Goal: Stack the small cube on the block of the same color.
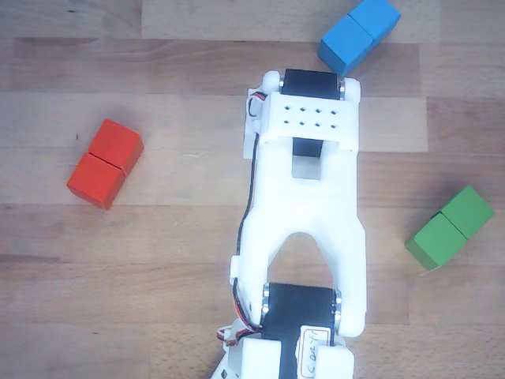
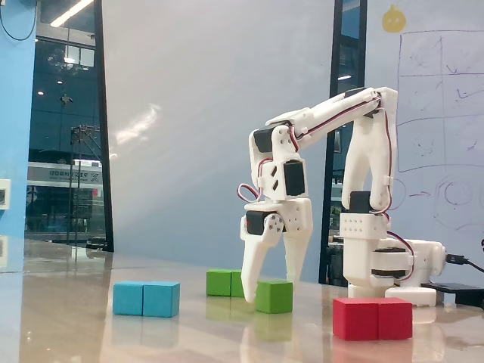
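In the fixed view the small cube point(image 2: 274, 296), green, sits on the table just in front of the longer green block point(image 2: 224, 283). My gripper point(image 2: 269, 290) points straight down over the cube, open. Its left finger point(image 2: 252, 272) comes down at the cube's left side, and the other finger point(image 2: 295, 257) drops behind the cube's right edge. I cannot tell whether either finger touches it. In the other view the green block point(image 1: 450, 229) lies at the right, while the white arm point(image 1: 308, 197) hides both the small cube and the gripper.
A blue two-cube block point(image 2: 146, 299) point(image 1: 359, 35) and a red one point(image 2: 373, 318) point(image 1: 105, 163) lie apart from the green pieces. The arm's base point(image 2: 386, 272) stands behind the red block, and a dark cable lies beside it.
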`<state>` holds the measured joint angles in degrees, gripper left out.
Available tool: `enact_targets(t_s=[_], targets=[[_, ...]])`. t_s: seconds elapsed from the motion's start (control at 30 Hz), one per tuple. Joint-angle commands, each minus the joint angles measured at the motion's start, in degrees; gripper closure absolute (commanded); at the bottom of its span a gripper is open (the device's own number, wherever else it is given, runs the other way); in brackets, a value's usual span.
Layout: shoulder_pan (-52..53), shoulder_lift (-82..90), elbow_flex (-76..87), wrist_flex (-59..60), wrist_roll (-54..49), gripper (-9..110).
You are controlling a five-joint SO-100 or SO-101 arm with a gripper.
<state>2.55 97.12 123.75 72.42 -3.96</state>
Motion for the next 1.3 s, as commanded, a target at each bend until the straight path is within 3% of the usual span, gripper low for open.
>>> enact_targets(t_s=[0.0,0.27,0.53,0.97,1.27], targets=[[0.62,0.62,-4.39,-0.79,0.44,80],[0.62,0.62,-4.75,-0.79,0.44,92],[1.58,1.58,-5.01,-0.79,0.44,96],[14.68,1.76,-29.09,6.06,-0.44,96],[26.72,1.76,-36.21,11.34,-0.62,96]])
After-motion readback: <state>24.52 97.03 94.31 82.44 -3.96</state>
